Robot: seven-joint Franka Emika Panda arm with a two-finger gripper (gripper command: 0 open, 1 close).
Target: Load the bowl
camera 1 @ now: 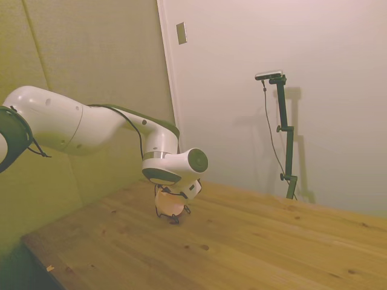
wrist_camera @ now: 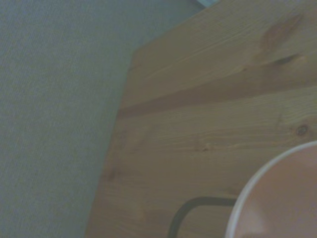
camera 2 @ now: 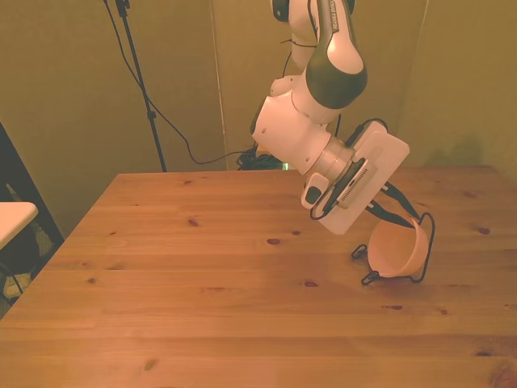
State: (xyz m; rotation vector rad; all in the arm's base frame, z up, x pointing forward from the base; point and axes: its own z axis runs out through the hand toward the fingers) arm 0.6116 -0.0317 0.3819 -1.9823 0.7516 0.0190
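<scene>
From the side, the bowl sits tilted in a thin black wire stand on the wooden surface, directly under the arm's wrist — the gripper is mostly hidden. In the front view the bowl leans with its mouth toward that view's left; whether the jaws are apart cannot be told. The wrist view shows mostly the table and the grey area beside it, with the bowl's pale rim at the lower right.
</scene>
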